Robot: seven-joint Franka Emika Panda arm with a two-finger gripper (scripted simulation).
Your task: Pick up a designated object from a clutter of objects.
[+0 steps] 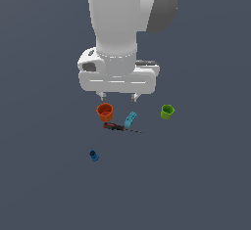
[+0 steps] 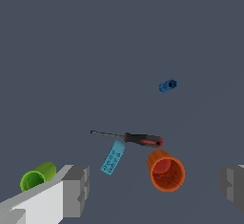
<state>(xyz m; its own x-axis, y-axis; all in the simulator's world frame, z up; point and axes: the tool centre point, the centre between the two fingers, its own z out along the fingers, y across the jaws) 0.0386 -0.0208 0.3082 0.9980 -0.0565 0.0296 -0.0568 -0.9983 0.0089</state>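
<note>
Exterior view: pincer [image 1: 118, 97] spread wide, holding nothing, hanging above the surface [image 1: 206, 185]. Orange cup [image 1: 105, 110] just under it, cyan curved piece [image 1: 130, 120] and black-and-red screwdriver [image 1: 117, 127] right there too, green cup [image 1: 167, 111] off to one side. Tiny dark-blue bolt [image 1: 94, 155] well apart from the pincer, lying alone.

Wrist view: fingers [image 2: 74, 189] far apart, orange cup between them, green cup beside one finger. Bolt [image 2: 167, 85] way out past the screwdriver.

floor [image 1: 206, 185]: orange cup [image 1: 104, 111] | cyan piece [image 1: 130, 120] | screwdriver [image 1: 117, 126] | green cup [image 1: 167, 111] | blue peg [image 1: 94, 155]
</note>
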